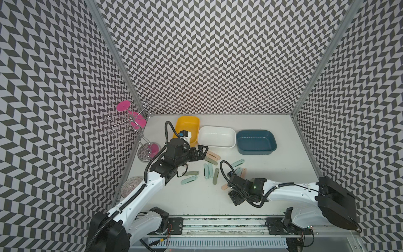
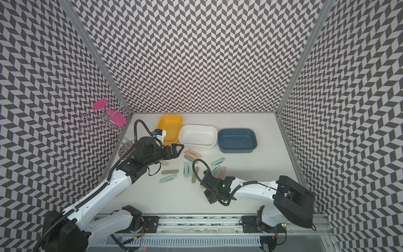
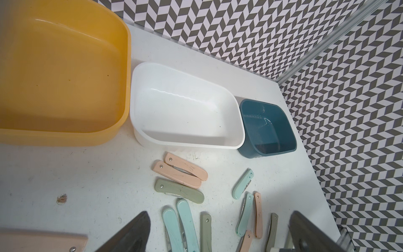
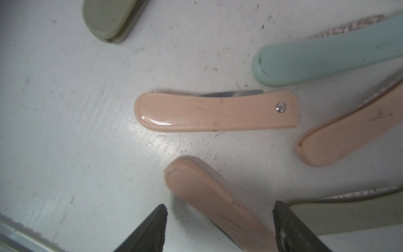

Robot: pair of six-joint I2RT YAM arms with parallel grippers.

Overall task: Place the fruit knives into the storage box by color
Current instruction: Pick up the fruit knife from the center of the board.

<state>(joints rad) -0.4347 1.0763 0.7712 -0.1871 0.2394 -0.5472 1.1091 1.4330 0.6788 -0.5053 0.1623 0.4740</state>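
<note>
1. A wire rack (image 1: 128,125) carrying pink glasses (image 1: 123,106) stands at the centre-left of both top views, against the left wall.
2. The left gripper (image 1: 201,152) hangs just below the lower right corner of the yellow box (image 1: 188,117). Its jaws are spread wide with nothing between them, and its tips are beside a pair of peach knives (image 1: 213,155).
3. The yellow box, the white box (image 1: 217,127) and the blue box (image 1: 256,132) sit side by side in a row across the middle of the frame.
4. The fruit knives (image 1: 209,170) lie loose on the white table (image 1: 283,174) below the boxes, at frame centre, with peach, mint and sage pieces mixed together.
5. The right gripper (image 4: 219,205), lower and right of centre in the top views, points down at the table. Its jaws are released and stand apart on either side of a flat-lying peach knife (image 4: 202,192), and neither finger touches it.
</note>
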